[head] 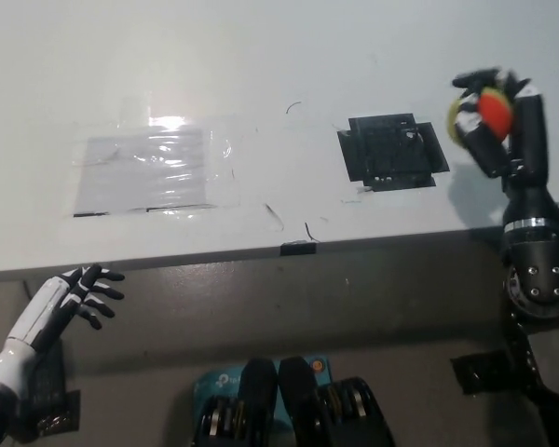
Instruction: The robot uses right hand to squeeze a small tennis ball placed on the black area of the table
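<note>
Right hand (pixel 496 119), black, is raised over the right part of the white table (pixel 261 74) with its fingers wrapped around the small tennis ball (pixel 480 114). That ball shows as yellow-green with an orange-red patch, sitting inside the grasp and above the tabletop, apart from the surface. The picture is a little smeared around the hand, so how tightly the fingers press on the ball is hard to judge, though they clearly enclose it. The hand and ball hang just to the right of the black area (pixel 391 151), a patch of dark tape stuck to the table, and slightly farther up in the picture than that patch; the ball is not on the patch. A shadow lies on the table beneath the hand, beside the patch's right edge. The black forearm runs down from the hand past the table's front edge at the right side of the picture.

Left hand (pixel 70 303), white, rests low at the lower left, below the table's front edge, holding nothing with its dark-tipped fingers spread apart. A clear shiny plastic sheet (pixel 154 169) lies flat on the left half of the table, well apart from the black patch.
</note>
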Controlling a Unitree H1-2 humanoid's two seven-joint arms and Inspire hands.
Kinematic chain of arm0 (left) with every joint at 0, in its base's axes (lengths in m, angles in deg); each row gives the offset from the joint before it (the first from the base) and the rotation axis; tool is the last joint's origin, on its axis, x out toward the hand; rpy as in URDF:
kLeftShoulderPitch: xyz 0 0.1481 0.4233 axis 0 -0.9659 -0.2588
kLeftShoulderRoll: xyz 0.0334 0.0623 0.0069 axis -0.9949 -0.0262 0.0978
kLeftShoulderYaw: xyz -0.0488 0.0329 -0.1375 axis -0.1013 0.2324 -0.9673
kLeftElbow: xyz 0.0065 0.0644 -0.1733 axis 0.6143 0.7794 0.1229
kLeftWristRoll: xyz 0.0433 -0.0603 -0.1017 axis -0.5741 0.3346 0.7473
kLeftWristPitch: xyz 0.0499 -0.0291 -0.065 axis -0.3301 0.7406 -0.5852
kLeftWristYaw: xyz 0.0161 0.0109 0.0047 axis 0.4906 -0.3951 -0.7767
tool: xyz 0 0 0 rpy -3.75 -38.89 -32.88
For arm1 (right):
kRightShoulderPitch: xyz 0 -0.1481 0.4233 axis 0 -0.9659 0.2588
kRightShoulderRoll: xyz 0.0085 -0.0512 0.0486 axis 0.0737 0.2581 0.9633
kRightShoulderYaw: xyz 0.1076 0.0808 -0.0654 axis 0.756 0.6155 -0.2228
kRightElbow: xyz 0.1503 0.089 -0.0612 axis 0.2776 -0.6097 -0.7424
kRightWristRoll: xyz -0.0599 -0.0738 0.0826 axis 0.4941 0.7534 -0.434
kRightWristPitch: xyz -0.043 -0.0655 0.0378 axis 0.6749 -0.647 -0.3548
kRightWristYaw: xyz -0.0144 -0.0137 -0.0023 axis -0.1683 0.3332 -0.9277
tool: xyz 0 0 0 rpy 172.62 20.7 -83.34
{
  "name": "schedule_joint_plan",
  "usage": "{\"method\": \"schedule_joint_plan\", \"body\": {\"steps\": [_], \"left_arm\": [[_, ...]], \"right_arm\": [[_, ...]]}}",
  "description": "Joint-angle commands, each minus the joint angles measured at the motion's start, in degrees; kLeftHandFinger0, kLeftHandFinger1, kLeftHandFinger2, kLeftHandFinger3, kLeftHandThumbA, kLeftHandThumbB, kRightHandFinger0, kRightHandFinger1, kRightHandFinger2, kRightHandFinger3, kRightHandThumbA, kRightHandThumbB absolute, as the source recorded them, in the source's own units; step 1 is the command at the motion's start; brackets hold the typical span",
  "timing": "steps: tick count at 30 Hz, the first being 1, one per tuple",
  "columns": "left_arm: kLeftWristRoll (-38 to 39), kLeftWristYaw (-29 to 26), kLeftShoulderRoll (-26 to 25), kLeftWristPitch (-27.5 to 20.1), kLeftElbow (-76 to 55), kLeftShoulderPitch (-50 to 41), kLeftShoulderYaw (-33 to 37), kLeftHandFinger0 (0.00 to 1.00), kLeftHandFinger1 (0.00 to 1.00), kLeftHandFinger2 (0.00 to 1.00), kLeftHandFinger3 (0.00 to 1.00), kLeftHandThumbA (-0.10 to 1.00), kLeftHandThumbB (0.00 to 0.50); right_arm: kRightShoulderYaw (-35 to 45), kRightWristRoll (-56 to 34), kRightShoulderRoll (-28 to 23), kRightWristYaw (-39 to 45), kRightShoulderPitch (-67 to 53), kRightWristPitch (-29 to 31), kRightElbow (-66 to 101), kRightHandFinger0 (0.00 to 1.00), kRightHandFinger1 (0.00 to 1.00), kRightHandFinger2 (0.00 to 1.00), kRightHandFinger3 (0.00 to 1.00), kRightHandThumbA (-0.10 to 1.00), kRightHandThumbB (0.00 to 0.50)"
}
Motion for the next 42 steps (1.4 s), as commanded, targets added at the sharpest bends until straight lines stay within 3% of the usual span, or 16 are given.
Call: {"method": "schedule_joint_plan", "body": {"steps": [1, 2, 3, 4, 6, 9, 17, 18, 21, 24, 26, 28, 30, 32, 35, 42], "left_arm": [[-0.7, 0.1, -1.9, -1.3, -1.0, 0.9, -0.7, 0.41, 0.46, 0.55, 0.65, 1.00, 0.068], [-0.6, 0.2, -1.9, -1.1, -1.0, 0.9, -0.7, 0.41, 0.46, 0.55, 0.65, 1.00, 0.069], [-0.5, 0.1, -1.7, -1.9, -0.9, 0.4, -0.7, 0.41, 0.45, 0.54, 0.64, 1.00, 0.060], [-0.5, 0.1, -1.7, -1.9, -0.9, 0.3, -0.7, 0.40, 0.45, 0.53, 0.63, 1.00, 0.061], [-0.3, 0.0, -1.6, -1.8, -0.8, 0.4, -0.7, 0.41, 0.46, 0.54, 0.63, 0.99, 0.055], [-0.3, 0.1, -1.5, -1.5, -0.8, 0.4, -0.7, 0.41, 0.46, 0.53, 0.63, 0.99, 0.052], [-0.6, -0.1, -1.5, -1.9, 0.0, 0.7, -0.6, 0.43, 0.46, 0.54, 0.64, 1.00, 0.092], [-0.6, 0.0, -1.6, -1.8, 0.1, 0.8, -0.6, 0.42, 0.46, 0.54, 0.64, 1.00, 0.104], [-0.6, 0.0, -1.6, -1.7, 0.3, 0.9, -0.6, 0.41, 0.45, 0.54, 0.64, 1.00, 0.110], [-0.4, -0.1, -1.3, -3.0, 1.3, 1.0, -0.5, 0.40, 0.44, 0.52, 0.63, 1.00, 0.107], [-0.3, -0.1, -1.3, -3.4, 1.8, 1.2, -0.6, 0.40, 0.44, 0.52, 0.63, 1.00, 0.103], [0.3, 0.0, -1.0, -2.7, 1.6, 1.1, -0.8, 0.41, 0.45, 0.53, 0.62, 1.00, 0.105], [0.1, -0.1, -1.1, -3.5, 2.0, 0.9, -0.7, 0.41, 0.45, 0.53, 0.62, 1.00, 0.116], [-0.2, -0.1, -1.2, -3.5, 1.8, 0.6, -0.6, 0.40, 0.45, 0.53, 0.62, 1.00, 0.125], [-0.8, -0.4, -1.1, -3.1, 1.4, 0.5, -0.5, 0.39, 0.44, 0.53, 0.62, 1.00, 0.114], [0.1, -0.1, -0.9, -2.8, 1.1, 0.1, -0.8, 0.39, 0.44, 0.52, 0.62, 1.00, 0.108]], "right_arm": [[-10.8, 19.8, -6.0, 3.0, 9.3, -3.5, -6.8, 0.00, 0.14, 0.51, 0.37, -0.10, 0.094], [-11.8, 20.2, -6.2, 3.1, 9.8, -3.6, -7.8, 0.00, 0.11, 0.48, 0.32, -0.10, 0.051], [-14.1, 22.0, -6.7, 4.3, 10.4, -5.5, -9.2, 0.00, 0.16, 0.54, 0.45, -0.10, 0.067], [-14.7, 22.1, -6.9, 4.3, 10.6, -5.8, -9.5, 0.00, 0.15, 0.51, 0.42, -0.10, 0.033], [-18.2, 24.6, -7.5, 4.3, 12.3, -4.8, -13.3, 0.01, 0.21, 0.53, 0.61, -0.10, 0.004], [-21.2, 25.9, -7.8, 2.9, 13.9, -4.1, -17.9, 0.03, 0.23, 0.48, 0.70, -0.10, 0.058], [-26.6, 26.9, -6.6, 2.0, 17.3, -4.7, -28.4, 0.11, 0.30, 0.51, 0.77, -0.10, 0.074], [-28.3, 28.1, -6.1, 1.6, 18.3, -4.9, -31.5, 0.22, 0.42, 0.56, 0.79, -0.10, 0.072], [-30.1, 29.4, -5.5, 0.2, 19.2, -4.5, -35.1, 0.29, 0.51, 0.63, 0.84, -0.10, 0.082], [-32.3, 32.0, -5.5, 0.0, 19.4, -6.8, -36.3, 0.74, 0.93, 0.96, 0.89, -0.07, 0.092], [-33.8, 34.0, -5.6, 0.6, 19.6, -9.5, -36.2, 1.00, 1.00, 1.00, 0.98, 0.05, 0.134], [-33.5, 33.8, -5.6, 2.8, 19.3, -11.7, -35.0, 1.00, 1.00, 1.00, 1.00, 0.16, 0.161], [-34.1, 35.0, -5.8, 5.5, 19.2, -14.7, -33.9, 1.00, 1.00, 1.00, 1.00, 0.46, 0.259], [-34.3, 35.6, -6.2, 8.7, 18.8, -17.5, -31.9, 1.00, 1.00, 1.00, 1.00, 0.62, 0.319], [-33.2, 35.7, -6.5, 8.9, 18.2, -19.9, -30.2, 1.00, 1.00, 1.00, 1.00, 0.93, 0.498], [-28.0, 33.5, -5.6, 8.4, 15.9, -23.1, -26.3, 1.00, 1.00, 1.00, 1.00, 1.00, 0.500]]}}
